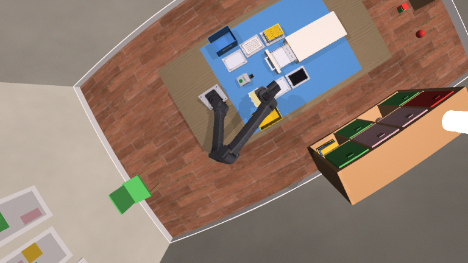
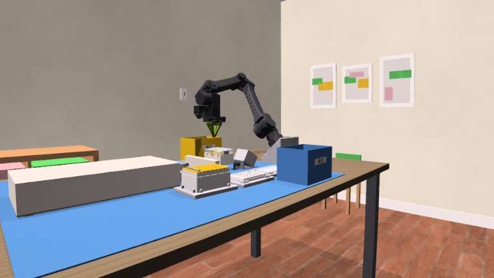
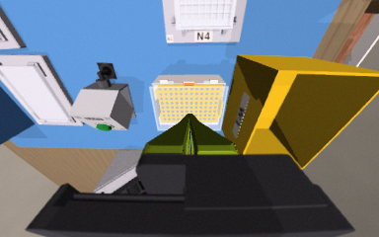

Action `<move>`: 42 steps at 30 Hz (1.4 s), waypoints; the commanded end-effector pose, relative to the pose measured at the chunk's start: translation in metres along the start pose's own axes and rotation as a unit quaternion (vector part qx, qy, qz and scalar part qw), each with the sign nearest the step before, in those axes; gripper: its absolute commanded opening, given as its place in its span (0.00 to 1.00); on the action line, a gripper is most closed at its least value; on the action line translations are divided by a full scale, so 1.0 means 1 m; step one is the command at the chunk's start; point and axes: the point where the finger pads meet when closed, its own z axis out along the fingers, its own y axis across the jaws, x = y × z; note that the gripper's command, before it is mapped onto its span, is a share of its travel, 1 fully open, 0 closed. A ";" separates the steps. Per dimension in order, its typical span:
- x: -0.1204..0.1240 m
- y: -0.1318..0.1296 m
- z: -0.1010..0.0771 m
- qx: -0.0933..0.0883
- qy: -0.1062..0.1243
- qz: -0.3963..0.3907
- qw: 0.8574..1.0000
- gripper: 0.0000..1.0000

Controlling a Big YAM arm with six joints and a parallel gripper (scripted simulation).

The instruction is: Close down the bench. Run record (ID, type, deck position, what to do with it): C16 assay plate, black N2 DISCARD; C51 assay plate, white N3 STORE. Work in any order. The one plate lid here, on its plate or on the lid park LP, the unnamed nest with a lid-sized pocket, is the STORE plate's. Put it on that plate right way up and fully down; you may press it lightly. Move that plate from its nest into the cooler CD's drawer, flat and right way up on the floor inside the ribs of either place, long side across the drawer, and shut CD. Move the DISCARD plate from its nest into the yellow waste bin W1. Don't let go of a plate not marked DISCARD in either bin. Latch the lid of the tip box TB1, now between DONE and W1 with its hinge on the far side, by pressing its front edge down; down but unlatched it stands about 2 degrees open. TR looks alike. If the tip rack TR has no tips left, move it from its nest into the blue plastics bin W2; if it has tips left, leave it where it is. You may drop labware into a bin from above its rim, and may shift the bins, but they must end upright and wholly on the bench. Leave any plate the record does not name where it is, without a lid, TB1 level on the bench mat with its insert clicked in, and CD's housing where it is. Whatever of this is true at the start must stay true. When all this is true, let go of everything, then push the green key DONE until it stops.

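Note:
My gripper (image 3: 189,118) is shut and empty. It points straight down and hovers a little above the tip box TB1 (image 3: 189,102), near its front edge; it also shows in the side view (image 2: 215,130). TB1 has a clear lid over yellow tips and stands between the grey DONE key box (image 3: 103,106) and the yellow bin W1 (image 3: 291,106). The black plate (image 1: 297,77) sits in its nest. A white plate (image 3: 204,12) sits in the nest marked N4. Another white plate (image 1: 251,45) sits in its nest beside the tip rack TR (image 1: 272,33), which holds yellow tips.
The cooler CD (image 1: 315,35) stands at the back with its drawer (image 1: 281,57) pulled open. The blue bin W2 (image 1: 222,41) is at the far left corner of the mat. A white lid-sized piece (image 1: 234,60) lies in a flat nest near it.

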 end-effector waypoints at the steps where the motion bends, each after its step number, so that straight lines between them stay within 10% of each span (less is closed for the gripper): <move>1: 0.003 0.002 -0.003 -0.001 0.000 -0.002 1.000 0.00; 40: 0.003 0.002 -0.003 -0.001 0.000 -0.002 1.000 0.00; 42: -0.012 -0.005 -0.022 -0.004 -0.021 0.011 1.000 0.00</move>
